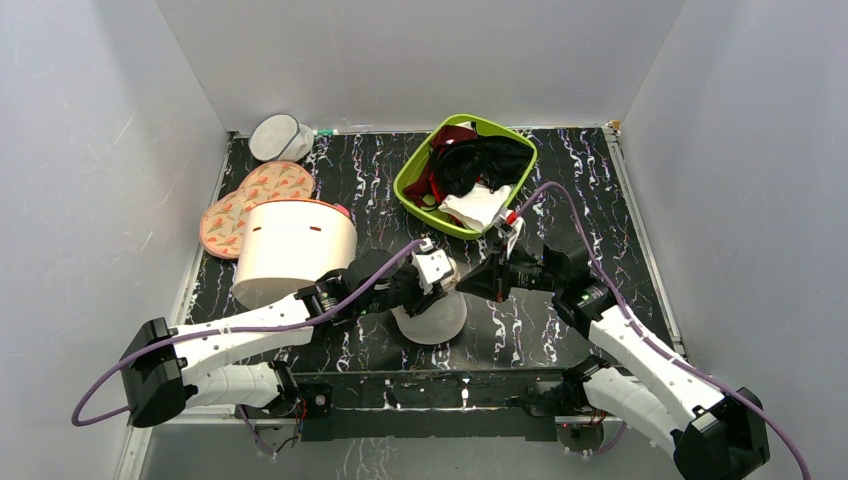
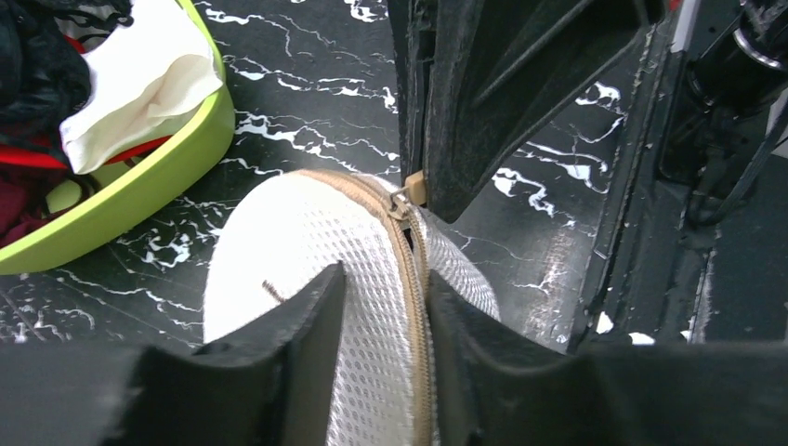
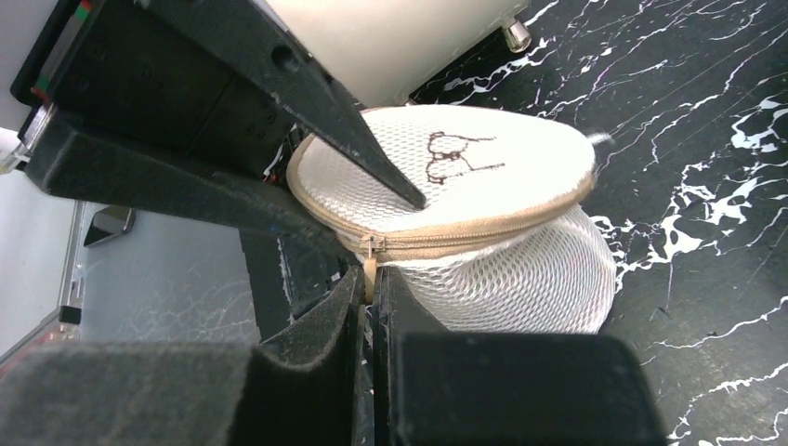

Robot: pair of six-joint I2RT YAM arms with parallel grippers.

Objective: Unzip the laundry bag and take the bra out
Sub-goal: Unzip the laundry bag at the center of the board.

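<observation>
The laundry bag point(image 1: 432, 320), a small off-white mesh dome, is held up above the black marbled table near the front middle. My left gripper point(image 1: 447, 283) is closing on its top rim. In the left wrist view the mesh and tan zip point(image 2: 420, 307) are between the fingers point(image 2: 307, 325). My right gripper point(image 1: 474, 284) is shut on the tan zip pull point(image 3: 371, 271), right next to the left fingers. The zip point(image 3: 465, 240) looks closed along the side that shows. A small bra outline is printed on the bag's top point(image 3: 455, 156). The bra itself is hidden.
A large cream cylinder point(image 1: 292, 245) stands just left of the bag. A green basket point(image 1: 408, 172) at the back holds black, dark red and white cloth. A greyer round mesh pouch point(image 1: 280, 138) and patterned pads point(image 1: 250, 205) lie at the back left.
</observation>
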